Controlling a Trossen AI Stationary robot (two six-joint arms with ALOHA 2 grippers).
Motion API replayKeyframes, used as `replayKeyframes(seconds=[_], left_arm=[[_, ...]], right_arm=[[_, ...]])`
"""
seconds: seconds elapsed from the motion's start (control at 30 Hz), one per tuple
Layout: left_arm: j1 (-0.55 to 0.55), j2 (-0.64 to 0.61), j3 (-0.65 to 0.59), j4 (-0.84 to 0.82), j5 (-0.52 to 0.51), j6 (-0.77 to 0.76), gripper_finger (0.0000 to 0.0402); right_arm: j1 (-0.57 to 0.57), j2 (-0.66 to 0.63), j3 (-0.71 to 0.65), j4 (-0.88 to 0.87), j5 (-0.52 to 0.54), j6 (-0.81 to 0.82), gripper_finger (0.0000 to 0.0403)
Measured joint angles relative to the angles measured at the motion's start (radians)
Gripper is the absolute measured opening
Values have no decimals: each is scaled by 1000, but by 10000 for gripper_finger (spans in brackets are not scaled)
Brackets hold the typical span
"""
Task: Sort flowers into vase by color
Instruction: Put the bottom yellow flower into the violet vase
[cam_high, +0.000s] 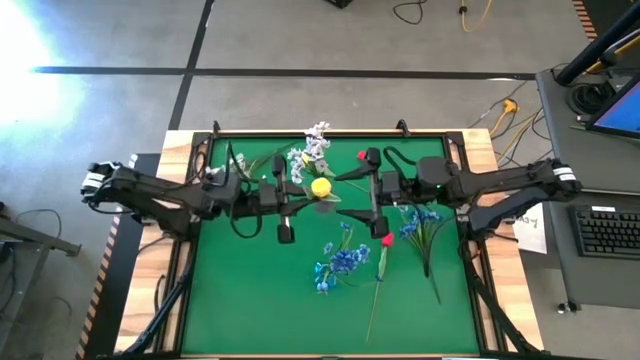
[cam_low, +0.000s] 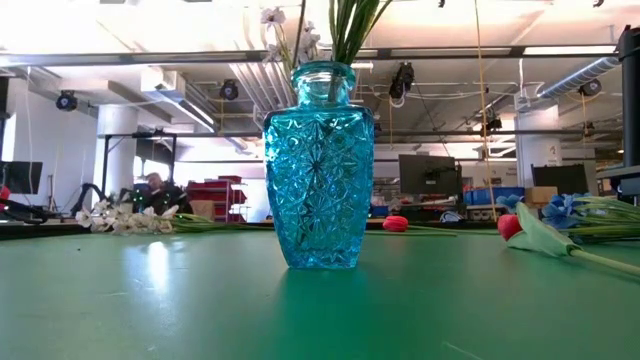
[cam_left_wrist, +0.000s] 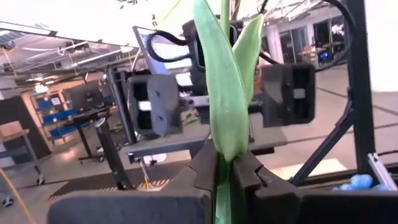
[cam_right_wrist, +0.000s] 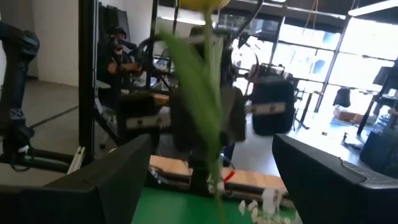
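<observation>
Clamping a tulip stem, the left hand appears closed.

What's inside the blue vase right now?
Green stems stand in the blue vase, with a white sprig at its neck. The left gripper is shut on the yellow tulip stem above it. The patterned glass hides the stems' lower ends.

Stood at mid-table, the vase, stems in its mouth. Lay right of the left gripper: several loose flowers, nearer the front edge.
</observation>
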Motion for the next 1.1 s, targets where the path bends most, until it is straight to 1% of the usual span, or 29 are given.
replayKeyframes(seconds=[0.23, 0.3, 0.37, 0.5, 0.63, 0.77, 0.87, 0.9, 1.0, 1.1], left_arm=[[2, 2, 3, 7, -9, -3, 0], [1, 2, 3, 14, -12, -4, 0], [1, 6, 3, 19, -13, -7, 0], [2, 8, 3, 8, -19, -7, 0], [3, 8, 3, 10, -37, -16, 0], [3, 9, 3, 9, -109, -30, 0], [3, 13, 3, 13, -121, -49, 0], [3, 16, 3, 16, -122, -51, 0], [2, 18, 2, 16, -121, -53, 1], [3, 16, 2, 14, -121, -53, 19]], right_arm=[[-2, 101, 118, -38, 0, -44, 324], [-10, 125, 153, -56, 0, -44, 315], [-18, 144, 185, -73, 0, -44, 298], [-23, 181, 216, -91, 0, -50, 242], [-21, 195, 231, -91, 0, -59, 169], [-26, 196, 231, -96, 3, -51, 90], [-28, 195, 231, -97, 4, -43, 33], [-28, 195, 231, -96, 4, -43, 21], [-28, 195, 231, -100, 3, -27, 15], [-28, 195, 231, -100, 3, -24, 11]])
